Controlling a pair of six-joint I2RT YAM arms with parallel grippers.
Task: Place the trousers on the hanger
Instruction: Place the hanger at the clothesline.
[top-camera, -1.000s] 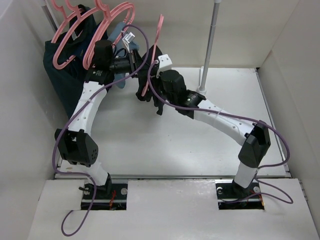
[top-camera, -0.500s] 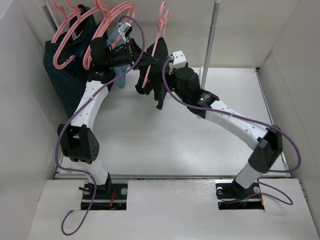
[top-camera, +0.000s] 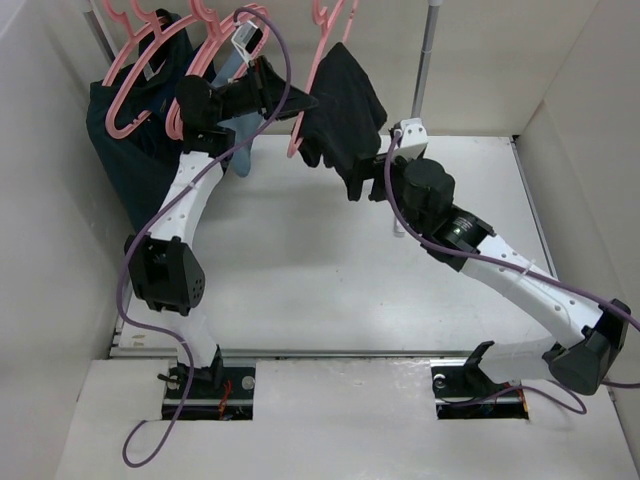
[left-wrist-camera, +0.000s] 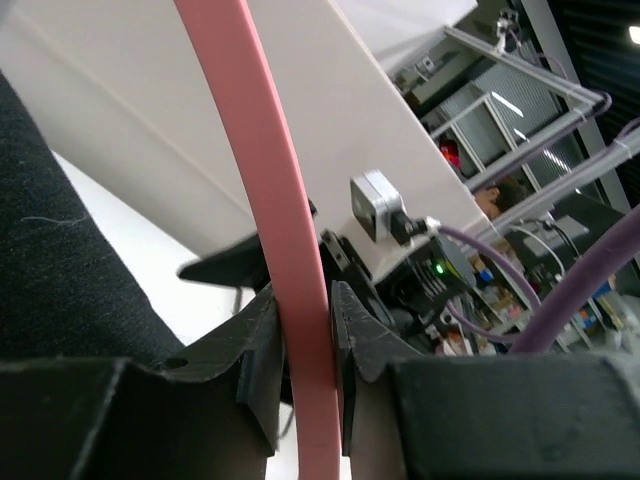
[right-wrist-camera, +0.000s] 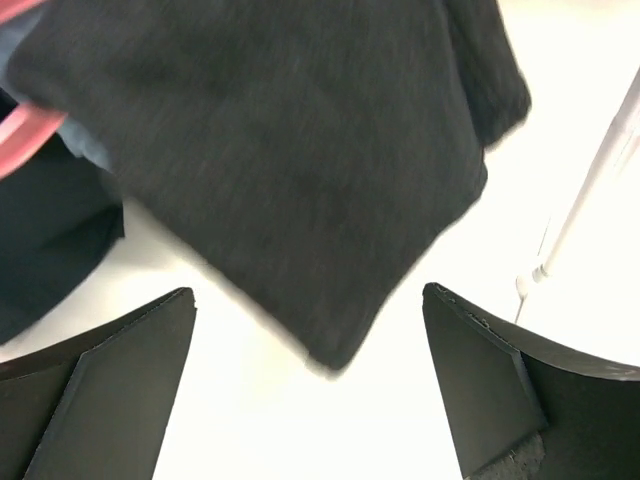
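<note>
Top external view: the trousers (top-camera: 340, 110) were noted draped over the hanger (top-camera: 305, 105), folded across its bar and hanging clear above the table (top-camera: 300, 290), so the draping itself was judged done. The hanger's hook reached the top edge of the view, and whether it had been caught on anything could not be told. What was judged left was the seating of the hook and the release of the left gripper. The left gripper (top-camera: 303, 101) was seen raised high with its arm stretched up and forward, meeting the hanger's slanting side. The right gripper (top-camera: 364, 186) was held lower, its arm reaching far in from the right, just beside the lowest fold of cloth. Other pink hangers (top-camera: 150, 70) and a dark teal garment (top-camera: 120, 150) were noted at far left.

Left wrist view: the left gripper (left-wrist-camera: 303, 345) was found clamped on the hanger (left-wrist-camera: 270, 200), the pink bar pinched between both jaws; black cloth of the trousers (left-wrist-camera: 60, 270) filled the left side.

Right wrist view: the right gripper (right-wrist-camera: 310, 390) was recorded spread wide and holding nothing, its fingers (right-wrist-camera: 100, 380) well apart. The trousers (right-wrist-camera: 290, 160) hung ahead of the gap, seemingly untouched.
</note>
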